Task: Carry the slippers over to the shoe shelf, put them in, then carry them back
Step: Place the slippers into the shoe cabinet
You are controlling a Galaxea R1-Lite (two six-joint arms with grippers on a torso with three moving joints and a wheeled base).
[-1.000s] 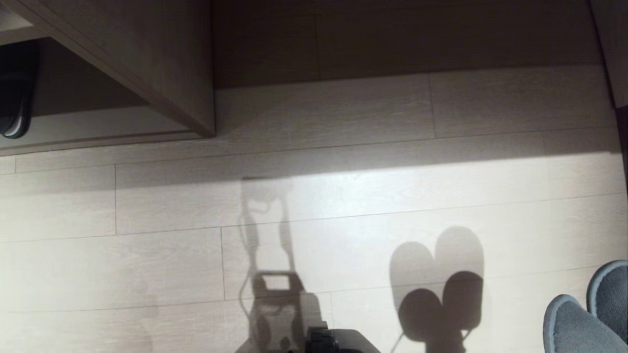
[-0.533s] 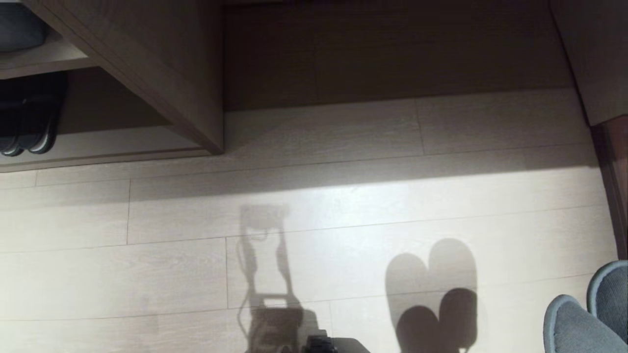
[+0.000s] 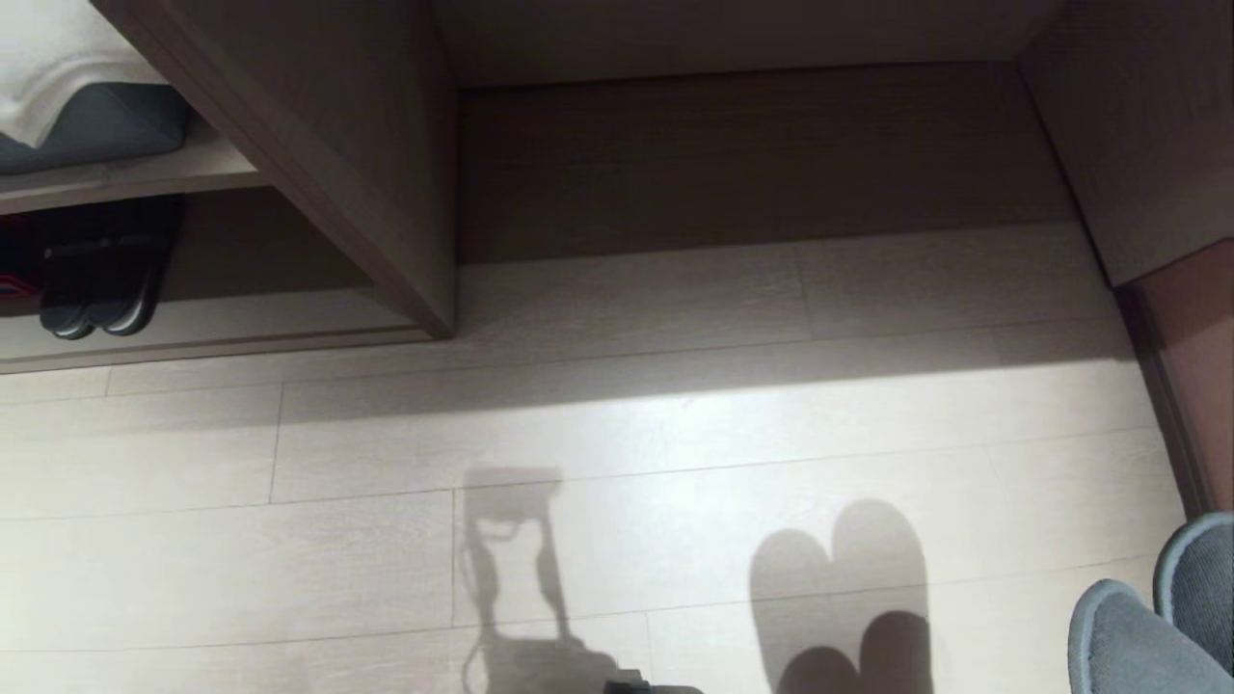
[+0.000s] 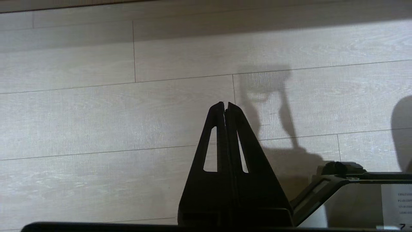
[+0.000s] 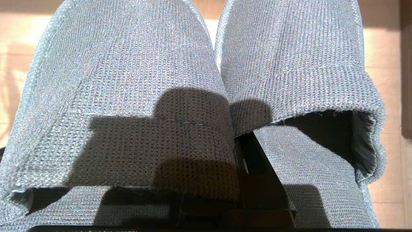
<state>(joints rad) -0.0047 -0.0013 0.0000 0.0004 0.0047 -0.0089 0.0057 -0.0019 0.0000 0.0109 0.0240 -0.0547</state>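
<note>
This looks like a home entryway or a closet corner of a bedroom. Pale wood-look plank floor (image 3: 675, 463) runs up to a built-in shoe shelf (image 3: 366, 193) of beige wood-grain board, with a vertical divider and a low open bay beside it. In the lower compartment on the left stands a dark pair of slippers (image 3: 101, 280), and folded grey and white cloth (image 3: 77, 106) lies on the board above them

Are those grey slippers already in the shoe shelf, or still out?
Still out. The slippers are gripped together by the right gripper, above the floor, short of the shoe shelf.
</note>
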